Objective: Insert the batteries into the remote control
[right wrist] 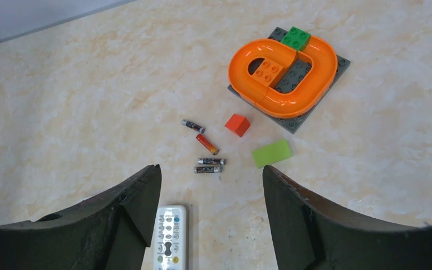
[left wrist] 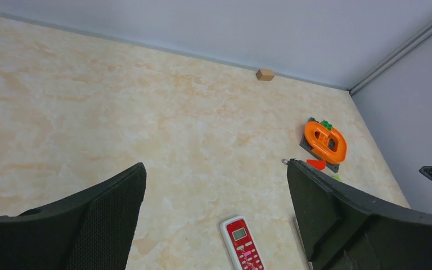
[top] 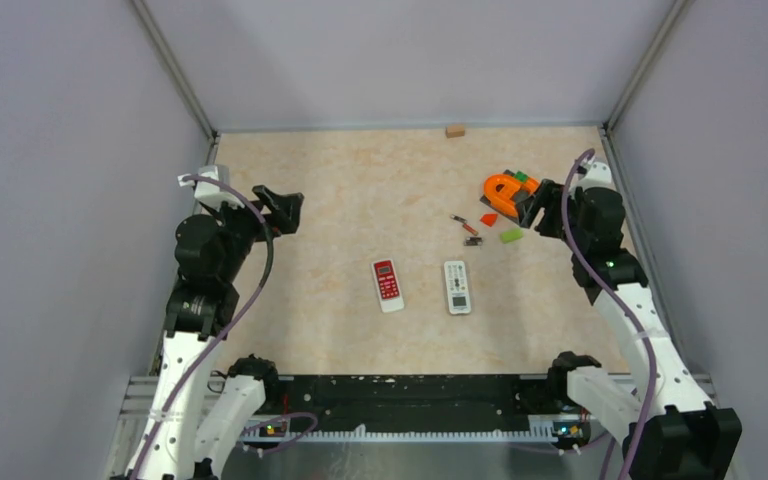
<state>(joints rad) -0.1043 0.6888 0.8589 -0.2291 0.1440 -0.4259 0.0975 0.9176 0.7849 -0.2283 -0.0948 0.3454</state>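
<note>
right hand (right wrist: 211, 169) empty, fingers spread wide, raised to the right of batteries (right wrist: 207, 144) and white remote (right wrist: 170, 236). left hand (left wrist: 214, 169) also spread, empty, raised at left, well apart from all items. four batteries loose on tabletop (top: 340, 200), clustered between white remote and orange track toy (right wrist: 284, 70), just beside red block (right wrist: 237, 124). red remote (top: 387, 285) and white remote lie button-side up, near each other. judgement: nothing loaded, no battery gripped, no cover seen open; whole task left.
</note>
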